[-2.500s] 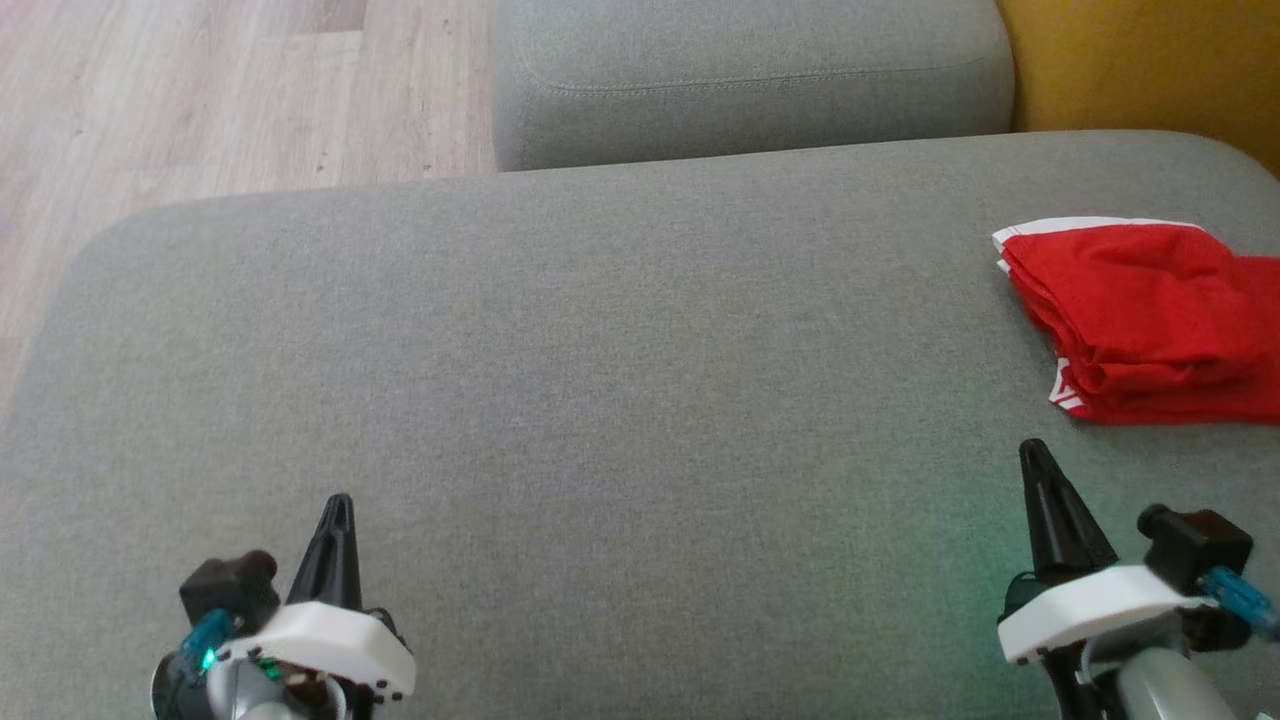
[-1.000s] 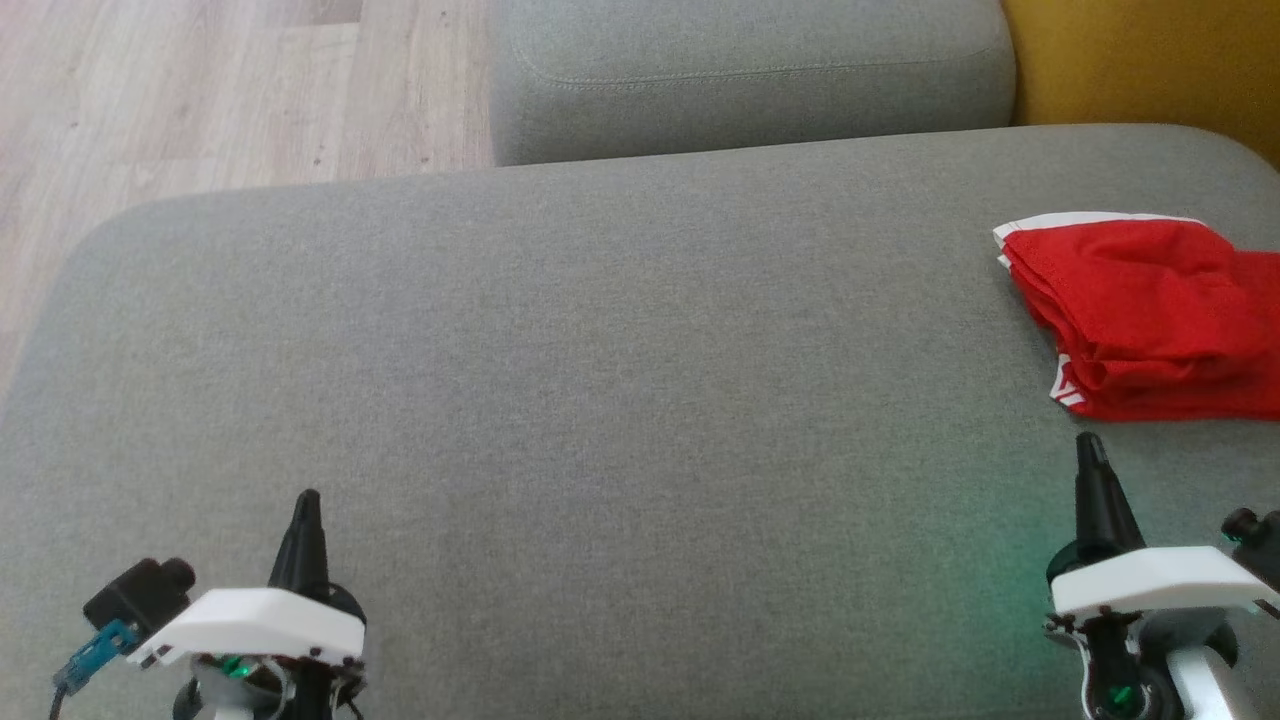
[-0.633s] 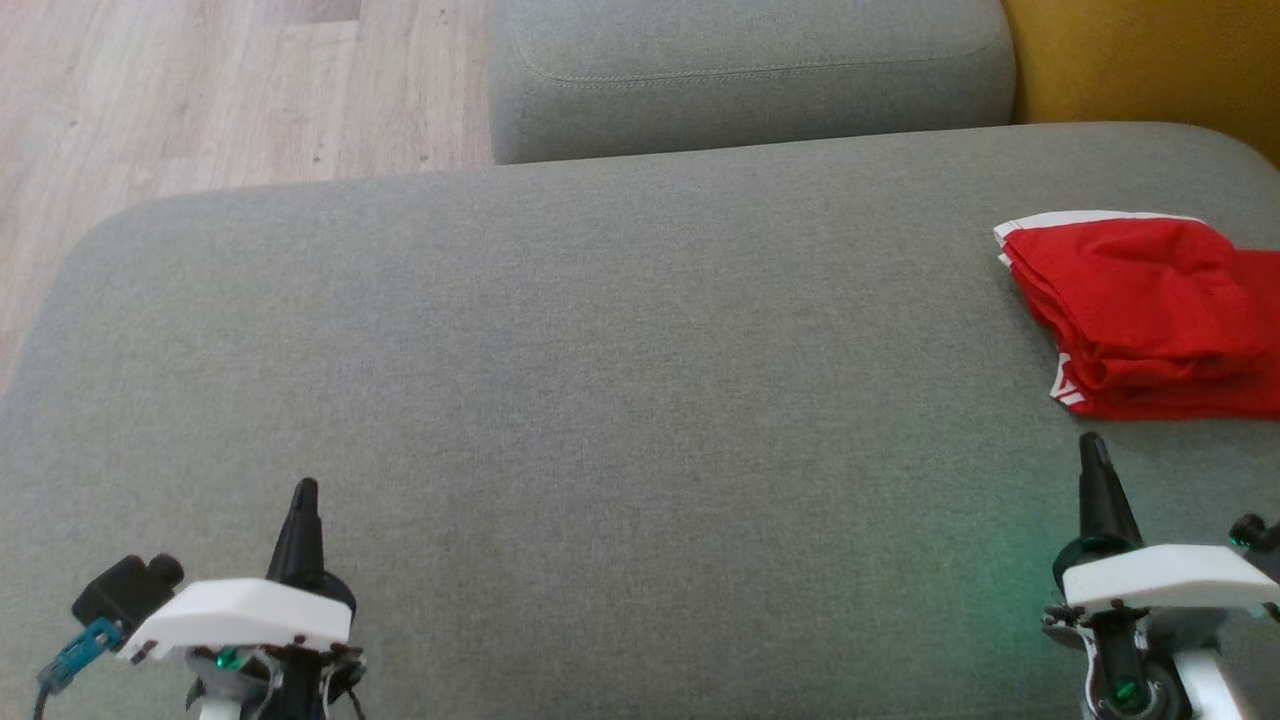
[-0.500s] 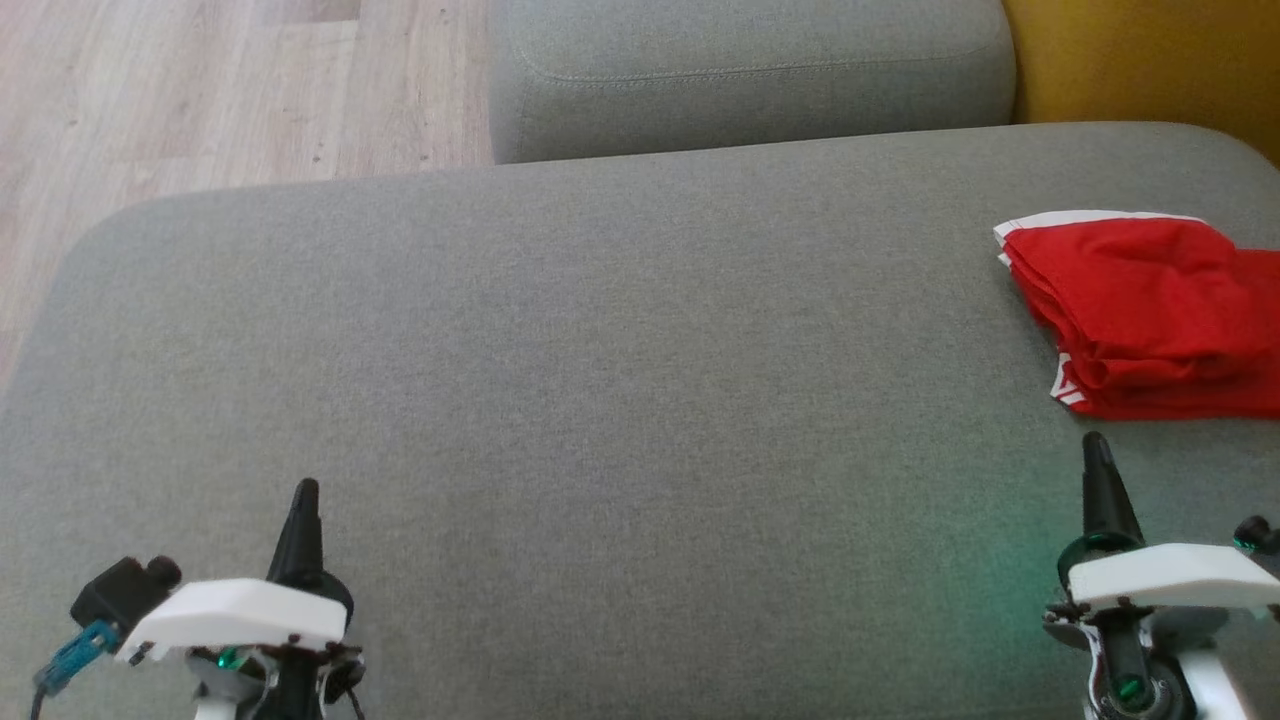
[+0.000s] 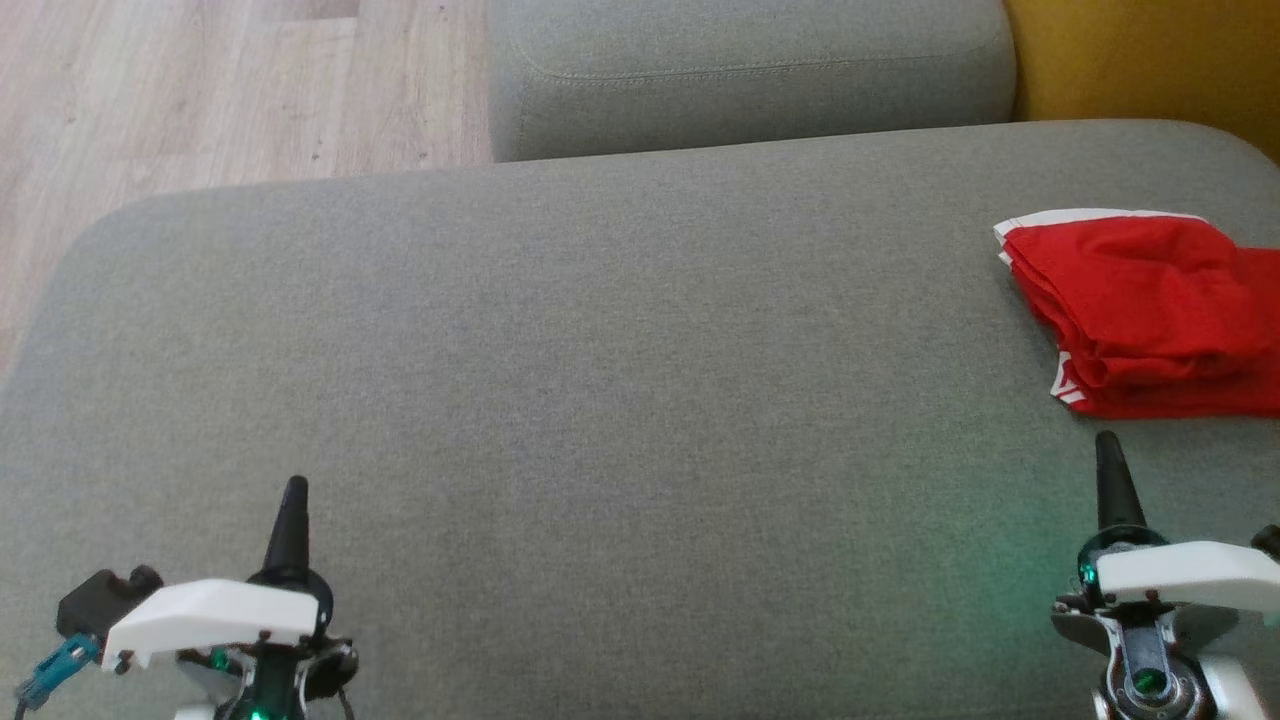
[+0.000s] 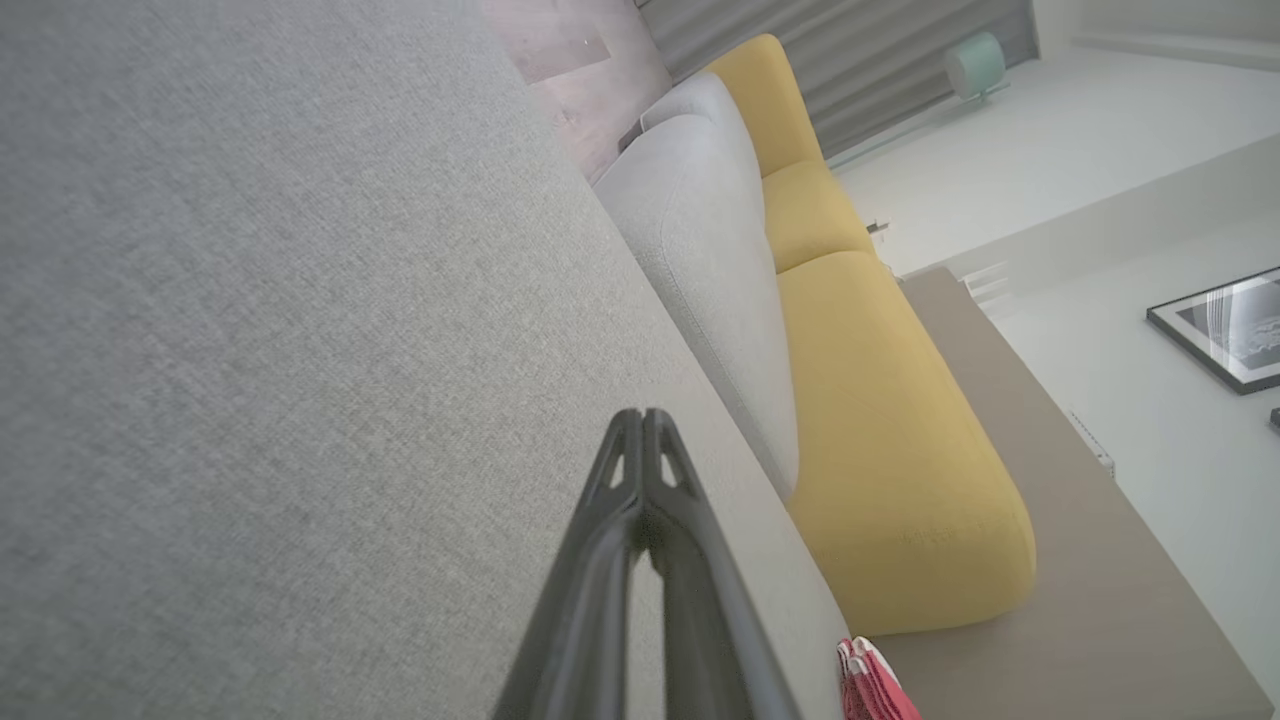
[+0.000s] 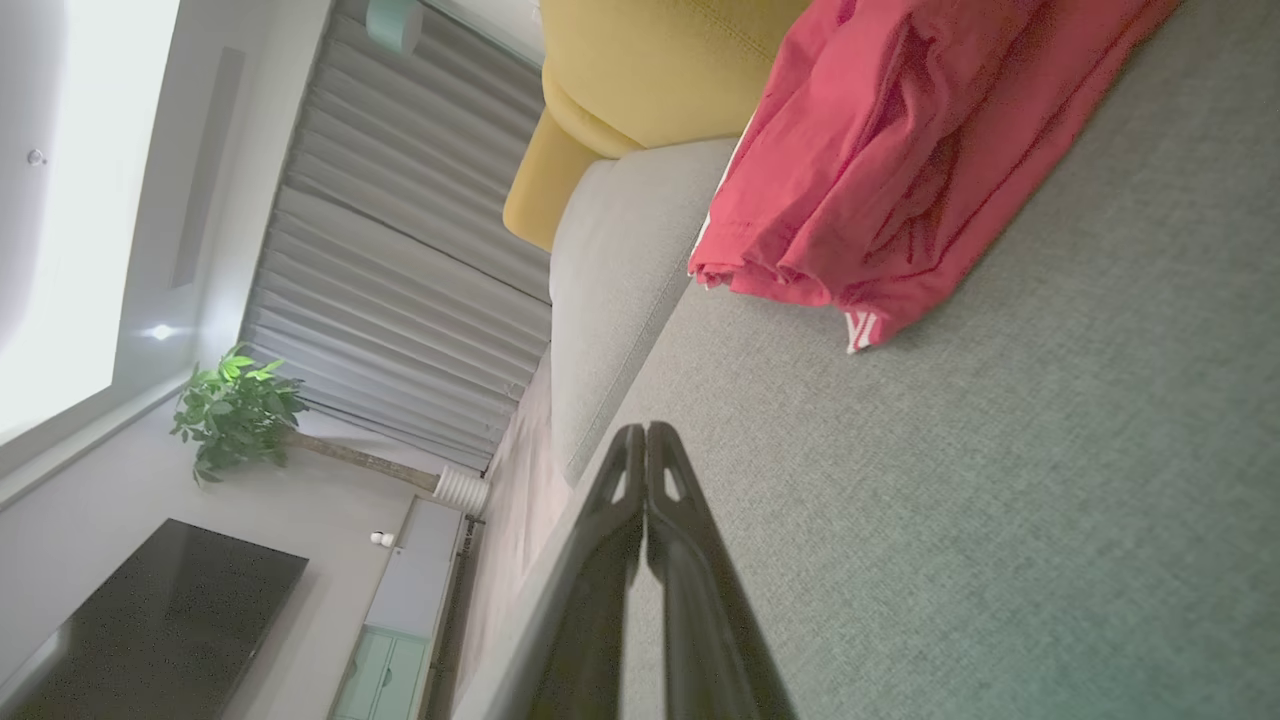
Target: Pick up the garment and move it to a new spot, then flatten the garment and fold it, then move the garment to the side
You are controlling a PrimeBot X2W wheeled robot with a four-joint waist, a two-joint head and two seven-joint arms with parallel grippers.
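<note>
Head view: the folded red garment (image 5: 1140, 310) lies at the right edge of the frame on the grey sofa seat (image 5: 600, 350). The left tool (image 5: 291, 500), lower left, and the right tool (image 5: 1108, 455), lower right, both have their fingers pressed together and empty. The right tip sits just below the garment, apart from it.

Left wrist view: the left tool (image 6: 643, 425) is closed, with a garment (image 6: 875, 685) corner at the bottom edge.

Right wrist view: the right tool (image 7: 646, 440) is closed, and the garment (image 7: 880, 170) lies at the upper right.

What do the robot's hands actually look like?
The left gripper and right gripper match: long, thin black jaws tapering to a point, an angular white shell, small green lights beneath. A black camera block with a teal connector sits beside the left one.
</note>
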